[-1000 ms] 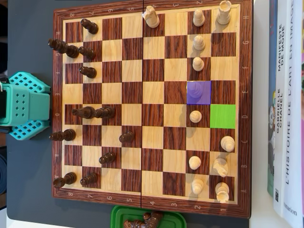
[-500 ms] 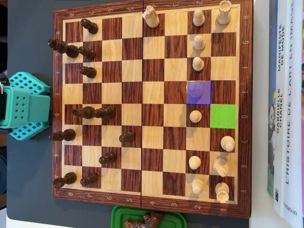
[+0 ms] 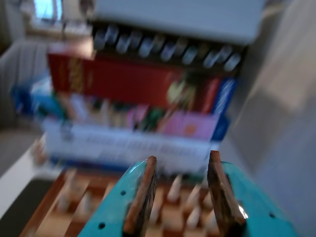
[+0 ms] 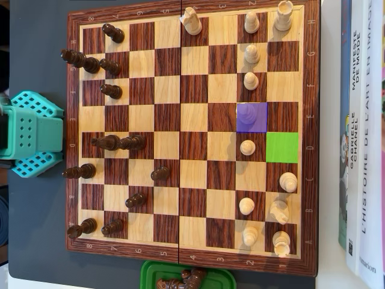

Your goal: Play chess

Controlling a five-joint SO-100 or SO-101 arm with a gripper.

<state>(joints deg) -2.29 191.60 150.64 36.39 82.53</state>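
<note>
A wooden chessboard point(image 4: 192, 180) fills the overhead view, with dark pieces point(image 4: 111, 142) on its left half and white pieces point(image 4: 247, 147) on its right half. One square is tinted purple point(image 4: 251, 117) and one green point(image 4: 281, 147); the purple one holds a white pawn, the green one is empty. The arm's teal body point(image 4: 30, 132) sits off the board's left edge. In the blurred wrist view my gripper point(image 3: 181, 158) is open and empty, held above the board. Its teal jaws with brown pads point(image 3: 143, 197) frame several white pieces point(image 3: 174, 188) far below.
A stack of books point(image 4: 361, 144) lies along the board's right side, and it also shows behind the board in the wrist view point(image 3: 138, 84). A green tray point(image 4: 150, 274) with captured dark pieces point(image 4: 183, 280) sits below the board's bottom edge.
</note>
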